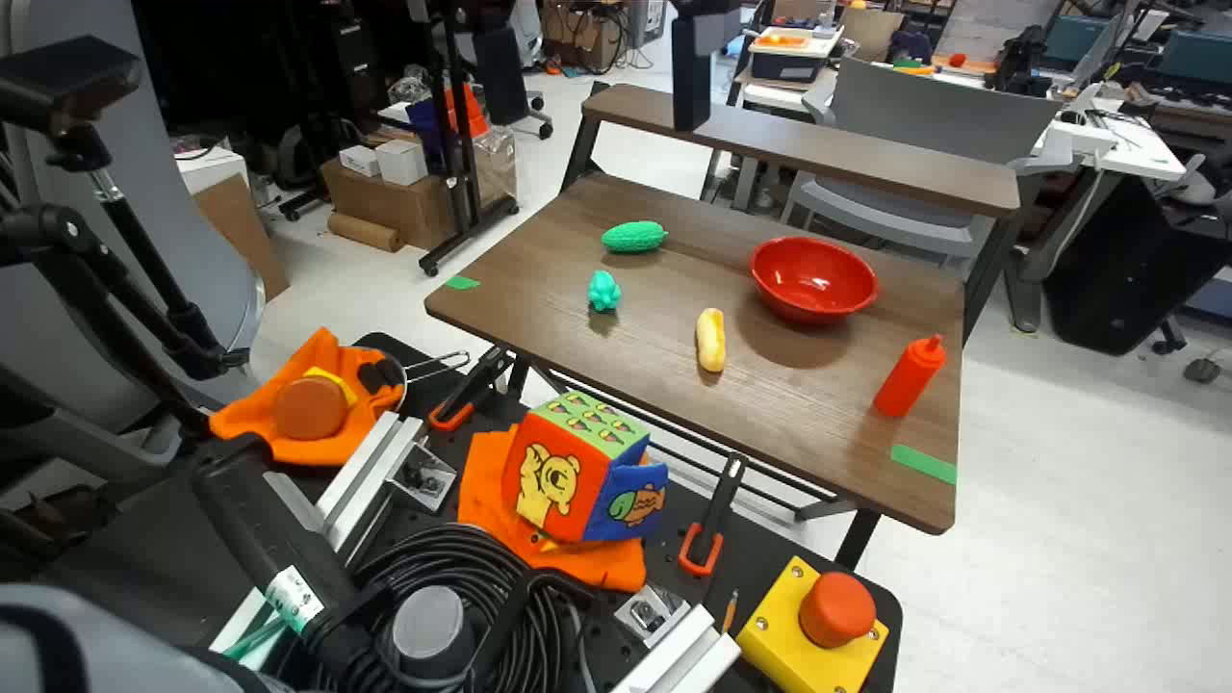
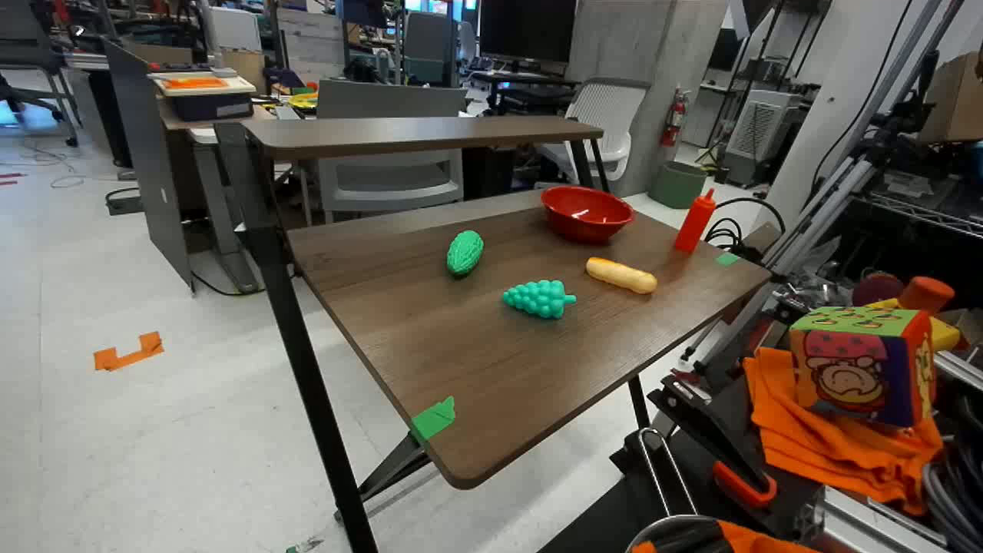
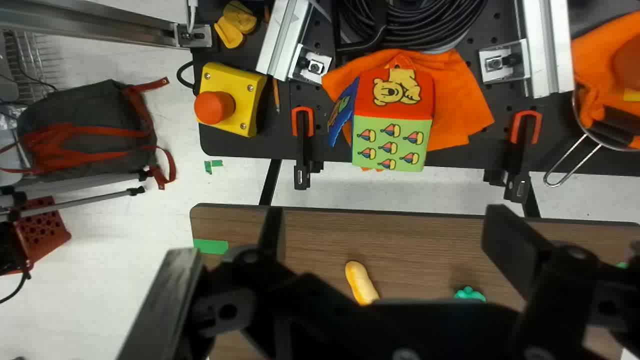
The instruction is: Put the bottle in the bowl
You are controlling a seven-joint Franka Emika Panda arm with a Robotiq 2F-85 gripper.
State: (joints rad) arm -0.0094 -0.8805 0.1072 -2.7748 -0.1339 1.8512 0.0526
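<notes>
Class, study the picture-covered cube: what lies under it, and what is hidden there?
An orange cloth lies beneath the cube, spreading past its base over the black perforated surface. The cube covers part of the cloth, so whether anything else is there cannot be seen.

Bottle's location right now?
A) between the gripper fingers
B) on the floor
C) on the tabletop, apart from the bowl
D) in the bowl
C: both exterior views show the red bottle standing on the brown tabletop, with a visible gap between it and the red bowl.
</notes>
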